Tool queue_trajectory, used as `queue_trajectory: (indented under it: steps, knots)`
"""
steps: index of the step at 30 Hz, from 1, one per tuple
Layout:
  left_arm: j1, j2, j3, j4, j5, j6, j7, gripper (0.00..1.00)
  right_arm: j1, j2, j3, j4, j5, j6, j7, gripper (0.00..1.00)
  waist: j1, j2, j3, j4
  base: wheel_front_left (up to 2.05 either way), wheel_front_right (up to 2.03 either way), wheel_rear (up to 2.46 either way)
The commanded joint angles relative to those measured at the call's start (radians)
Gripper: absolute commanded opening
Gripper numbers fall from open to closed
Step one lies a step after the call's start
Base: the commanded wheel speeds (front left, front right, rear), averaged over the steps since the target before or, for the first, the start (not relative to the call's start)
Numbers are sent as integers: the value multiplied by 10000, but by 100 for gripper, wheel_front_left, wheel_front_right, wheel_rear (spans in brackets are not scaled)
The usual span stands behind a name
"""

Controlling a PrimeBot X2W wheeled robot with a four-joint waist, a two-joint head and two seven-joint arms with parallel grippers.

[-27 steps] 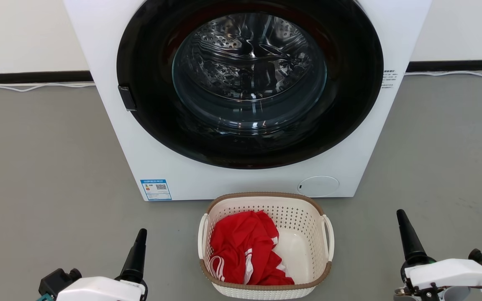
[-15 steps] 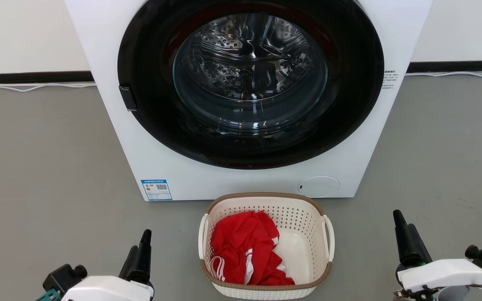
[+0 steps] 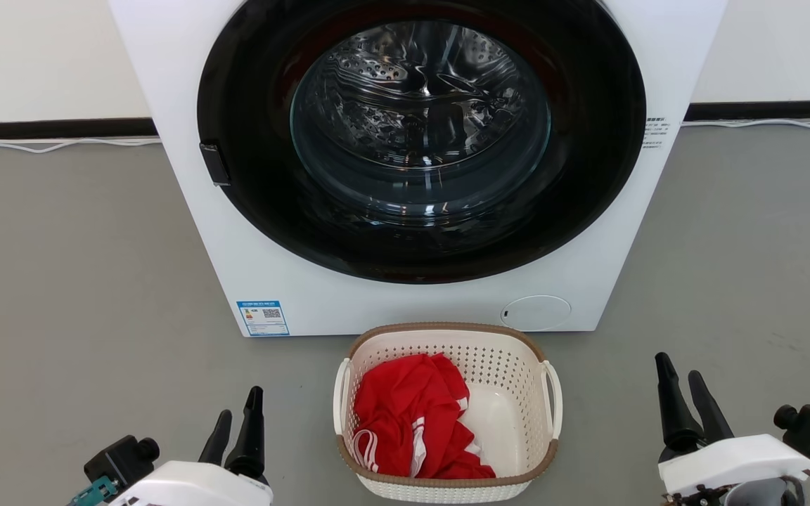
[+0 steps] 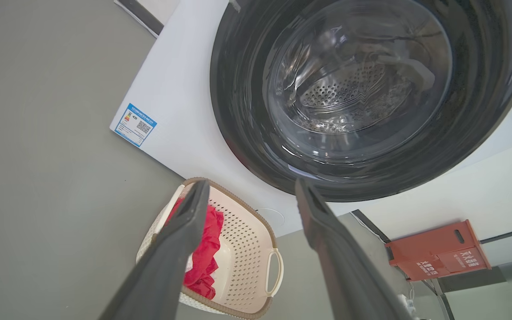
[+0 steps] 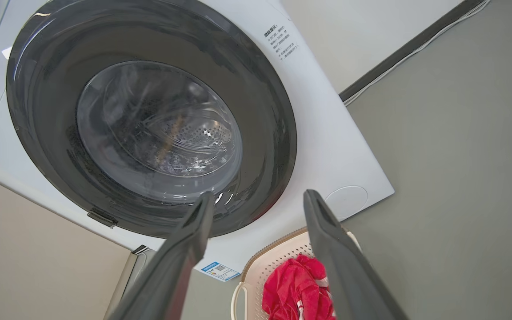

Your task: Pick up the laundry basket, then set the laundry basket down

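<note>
At the washer's foot: the laundry basket (image 3: 491, 357) stands upright on the grey floor (image 3: 60, 281), just in front of the washing machine (image 3: 187, 211) and between the robot's two arms.
Progress: by the look of things, nothing is done yet. The basket rests on the ground untouched, so both the lift and the set-down remain.
Left side: the left gripper (image 3: 240, 403) is held high to the left of the basket and apart from it, fingers spread and empty.
Right side: the right gripper (image 3: 677, 365) is likewise parted and holds nothing. It is farther from the basket than its partner.
Basket's look: cream-white perforated plastic, rounded-rectangular, with a brown woven-look rim. A white loop handle stands on each side, the left handle (image 3: 340, 397) and the right handle (image 3: 555, 400), both free.
Contents: a red garment (image 3: 405, 414) with white stripes is heaped toward the basket's left half. The bottom at the right is bare.
Next, as a judgement: each gripper probably has to move inward to its handle before any lift.
</note>
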Motion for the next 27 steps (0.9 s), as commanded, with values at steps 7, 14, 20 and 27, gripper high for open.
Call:
queue_trajectory:
  steps: [7, 14, 20, 27]
  knots:
    - [-222, 92, 0, -335, 1097, 202, -351, 100, -118, -189, 211, -205, -1213, 45, -379, 100, -1, 0, 28, 19, 0, 0, 0]
    - [-208, 103, -118, -384, 1941, 340, -556, 100, -96, -213, 270, -204, -2161, 49, -584, 100, -1, 0, 56, 34, 0, 0, 0]
    - [-197, 112, -186, -428, 2696, 449, -733, 100, -81, -216, 333, -184, -2940, 53, -761, 100, -1, 0, 73, 24, 0, 0, 0]
    - [-195, 121, -239, -479, 3420, 562, -909, 100, -71, -217, 332, -165, -3719, 56, -937, 100, -1, 0, 83, 13, 0, 0, 0]
